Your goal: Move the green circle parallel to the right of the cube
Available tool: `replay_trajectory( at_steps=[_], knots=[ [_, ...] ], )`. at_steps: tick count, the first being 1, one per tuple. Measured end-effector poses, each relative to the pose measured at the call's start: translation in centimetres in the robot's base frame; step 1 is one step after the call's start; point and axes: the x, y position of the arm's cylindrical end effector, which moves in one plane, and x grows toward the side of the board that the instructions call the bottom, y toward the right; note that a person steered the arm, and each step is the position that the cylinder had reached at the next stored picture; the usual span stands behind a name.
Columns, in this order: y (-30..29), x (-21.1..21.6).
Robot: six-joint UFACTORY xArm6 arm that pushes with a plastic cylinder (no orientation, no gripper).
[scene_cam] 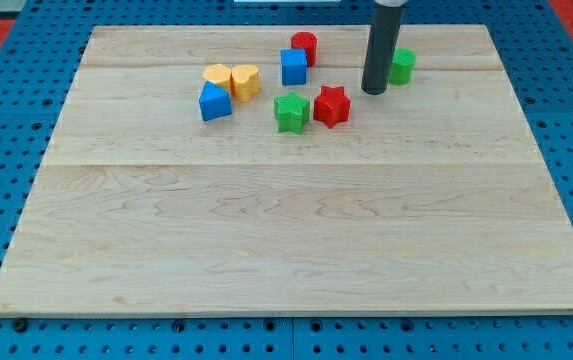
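The green circle sits near the view's top right, partly hidden by my rod. My tip rests on the board just left of and slightly below the green circle, close to it or touching. The blue cube stands to the left of the tip, roughly level with the green circle. A red cylinder sits just above and right of the cube.
A red star and a green star lie below the cube. A yellow hexagon, a yellow heart and a blue triangular block cluster at the left. The wooden board lies on a blue pegboard.
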Motion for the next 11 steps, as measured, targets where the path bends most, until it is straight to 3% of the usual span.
replay_trajectory(
  at_steps=[1,2,3,4,9,11],
  knots=[
    [0.8,-3.2],
    [5.6,-3.9],
    [5.7,-3.7],
    [5.7,-6.7],
    [6.2,-6.3],
    [10.7,-4.2]
  ],
)
